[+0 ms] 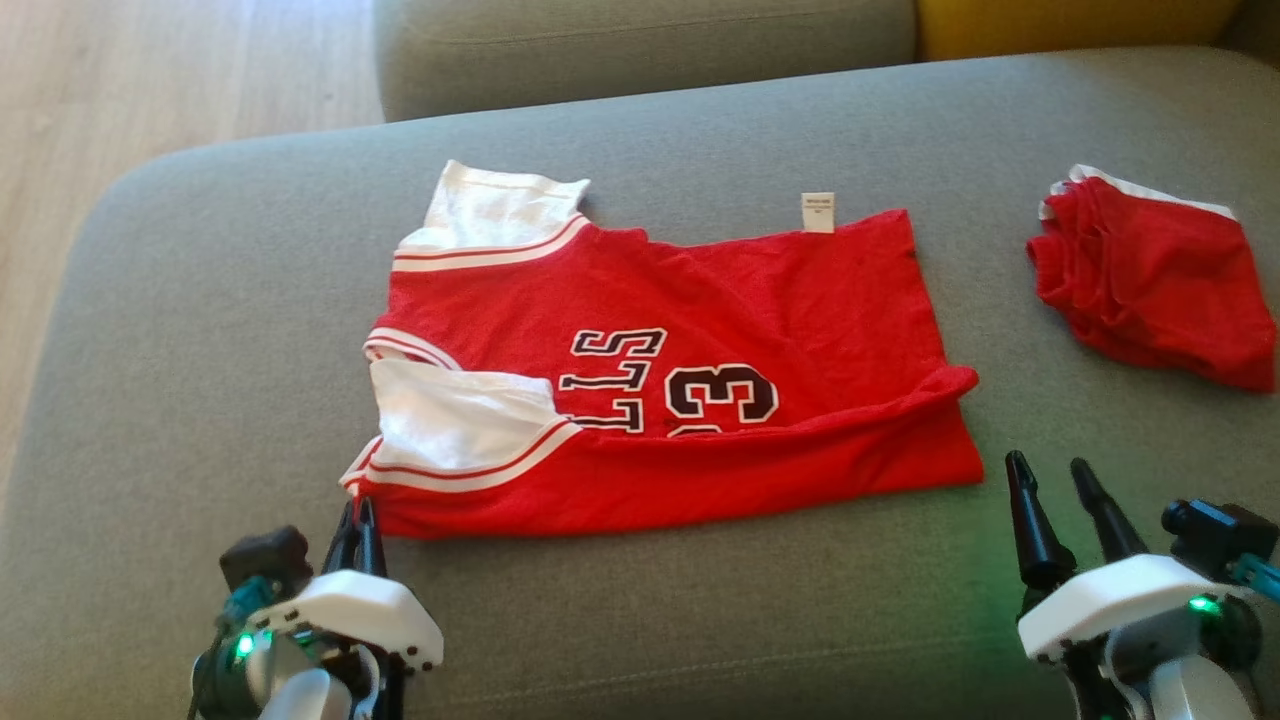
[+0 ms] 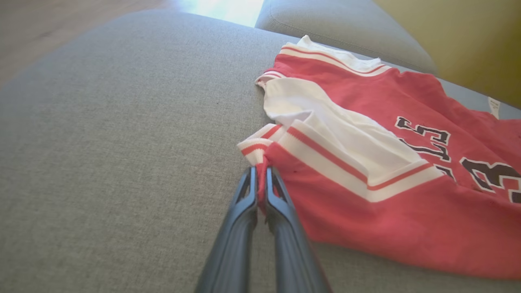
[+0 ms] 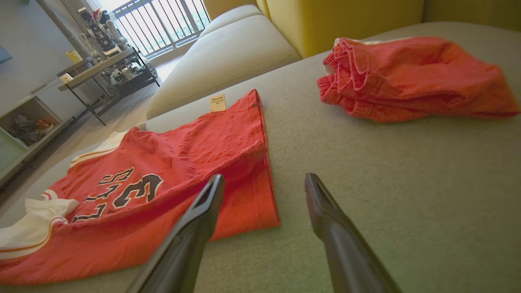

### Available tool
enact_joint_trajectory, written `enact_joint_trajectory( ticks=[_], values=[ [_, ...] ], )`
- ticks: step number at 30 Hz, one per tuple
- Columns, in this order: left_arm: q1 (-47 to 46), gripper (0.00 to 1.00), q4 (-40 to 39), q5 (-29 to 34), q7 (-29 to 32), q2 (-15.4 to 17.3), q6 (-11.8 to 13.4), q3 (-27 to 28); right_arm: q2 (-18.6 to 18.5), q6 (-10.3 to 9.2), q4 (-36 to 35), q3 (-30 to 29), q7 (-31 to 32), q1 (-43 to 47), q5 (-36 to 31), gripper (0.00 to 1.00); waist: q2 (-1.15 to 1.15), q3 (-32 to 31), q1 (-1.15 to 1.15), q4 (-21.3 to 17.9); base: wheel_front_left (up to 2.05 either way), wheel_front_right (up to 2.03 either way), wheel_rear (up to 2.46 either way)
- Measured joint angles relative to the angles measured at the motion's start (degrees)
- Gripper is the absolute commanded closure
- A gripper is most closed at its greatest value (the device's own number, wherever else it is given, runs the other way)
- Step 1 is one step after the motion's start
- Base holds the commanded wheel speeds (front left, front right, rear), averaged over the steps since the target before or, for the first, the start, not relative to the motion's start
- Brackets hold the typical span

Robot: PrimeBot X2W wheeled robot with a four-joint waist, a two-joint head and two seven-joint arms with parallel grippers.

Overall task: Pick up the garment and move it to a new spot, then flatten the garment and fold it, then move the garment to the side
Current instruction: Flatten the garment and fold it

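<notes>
On grey seat cushion (image 1: 200,350), roughly centre: red jersey (image 1: 700,300), laid sideways, white-trimmed armholes toward robot's left, hem toward its right. Mostly flat. Near long edge doubled back over the front in a soft roll, covering the lower part of the black lettering and number. Far edge flat, white care label (image 1: 818,212) poking out past it onto bare cushion. White inner fabric showing at both armholes, the nearer one folded open. At near-left corner of jersey: left gripper (image 1: 358,505), fingers pressed together, clamped on a pinch of red cloth just under the red-and-white striped trim; from left wrist view, fabric bunched up between the two dark fingers, rest of jersey lying on the cushion. At near-right corner: right gripper (image 1: 1048,462), fingers spread wide, nothing between them, tips low over bare cushion just beside the hem corner; contact with cloth not discernible. Further right, well apart from jersey: folded red shorts (image 1: 1160,280) with white edging, resting on same cushion. Beyond the far edge: second grey cushion (image 1: 640,50) and yellow cushion (image 1: 1070,25). Wooden floor (image 1: 150,70) off to the left. From right wrist view, in background: metal-framed shelf (image 3: 101,67), barred window (image 3: 158,24).
</notes>
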Motion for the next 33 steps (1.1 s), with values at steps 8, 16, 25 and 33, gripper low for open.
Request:
enact_joint_trajectory(
  ticks=[8, 16, 25, 33],
  values=[
    [2.8, 1.00, -4.8, 1.3, 0.8, 0.0, 0.0, -2.6, 0.0, 0.00, 14.5, 0.7, 0.9, -6.7, 11.9, 0.00, 0.00, -0.5, 0.00, 2.8, 0.00, 0.00, 0.00],
    [3.3, 1.00, -8.0, 2.0, 1.7, 0.2, 0.0, -3.9, 0.0, 0.00, 26.2, -1.6, -1.9, -11.6, 9.8, 0.00, 0.00, 0.0, 0.00, 4.4, 0.00, 0.00, 0.00],
    [3.4, 1.00, -10.0, 2.3, 2.3, 0.3, 0.7, -5.2, -0.3, 0.00, 36.8, -0.8, -5.1, -18.8, 9.4, 0.00, 0.00, 1.2, 0.00, 5.4, 0.00, 0.00, 0.00],
    [3.4, 1.00, -10.3, 2.2, 2.6, 0.6, 1.2, -5.2, -0.9, 0.00, 42.3, 2.5, -6.6, -21.9, 10.3, 1.00, 0.00, 1.4, 0.00, 5.3, 0.00, 0.00, 0.00]
  ],
)
